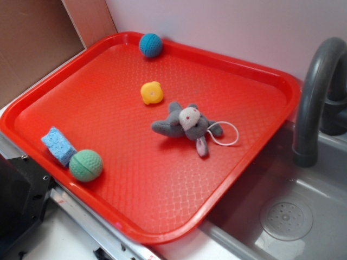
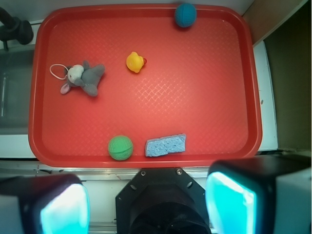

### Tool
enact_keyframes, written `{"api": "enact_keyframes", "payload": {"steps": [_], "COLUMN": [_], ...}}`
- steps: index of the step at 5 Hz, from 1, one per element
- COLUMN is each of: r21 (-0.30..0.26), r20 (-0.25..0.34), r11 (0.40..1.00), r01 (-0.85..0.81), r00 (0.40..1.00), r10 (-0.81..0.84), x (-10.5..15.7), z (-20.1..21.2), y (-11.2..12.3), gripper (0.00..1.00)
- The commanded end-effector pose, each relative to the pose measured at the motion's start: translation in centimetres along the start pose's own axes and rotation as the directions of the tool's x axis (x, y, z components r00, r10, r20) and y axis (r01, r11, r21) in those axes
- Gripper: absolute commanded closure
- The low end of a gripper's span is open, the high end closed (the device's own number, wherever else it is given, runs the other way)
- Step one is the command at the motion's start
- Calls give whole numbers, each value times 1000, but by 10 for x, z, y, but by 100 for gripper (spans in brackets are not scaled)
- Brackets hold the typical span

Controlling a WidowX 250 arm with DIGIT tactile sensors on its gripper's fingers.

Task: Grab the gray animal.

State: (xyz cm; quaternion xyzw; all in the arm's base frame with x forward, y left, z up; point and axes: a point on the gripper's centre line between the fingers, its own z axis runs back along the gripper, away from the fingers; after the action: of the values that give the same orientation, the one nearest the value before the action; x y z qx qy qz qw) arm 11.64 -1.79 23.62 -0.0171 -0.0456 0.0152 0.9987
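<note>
Fingers (image 2: 229,202) of the gripper (image 2: 146,204) fill the bottom of the wrist view, one cyan-lit pad at lower left and one at lower right, spread wide with nothing between them and hanging off the near edge of the red tray (image 2: 146,158). Just past that edge lie a green knitted ball (image 2: 120,147) and a blue sponge (image 2: 165,145), side by side but apart. Farther up, a yellow duck toy (image 2: 135,62) sits near the middle, and a blue knitted ball (image 2: 185,14) rests against the far rim. The gray animal (image 2: 84,78) lies at the upper left of the wrist view, well apart from the pincer, flat on the tray with open tray around it. It looks light, soft and floppy — likely to squash and sag when pinched, not slip or break. The plump torso seems the best hold; the limbs and the thin white cord loop (image 2: 57,71) would probably slide out. Its long axis runs roughly left to right in the wrist view, pale face toward the left tray rim and the loop trailing beyond it — so closing across the body looks sensible. In the exterior view the toy (image 1: 187,125) lies right of the tray's centre, nearer the gray sink (image 1: 303,216) and faucet (image 1: 317,97).
</note>
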Motion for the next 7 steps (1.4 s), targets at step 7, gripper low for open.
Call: {"api": "enact_keyframes", "payload": {"steps": [7], "r21": [71], "r20": [147], "r11": [671], "r01": [738], "r00": [658], "r10": [-739], "x": [98], "z": [-112], "y": [-88], "gripper": [0]}}
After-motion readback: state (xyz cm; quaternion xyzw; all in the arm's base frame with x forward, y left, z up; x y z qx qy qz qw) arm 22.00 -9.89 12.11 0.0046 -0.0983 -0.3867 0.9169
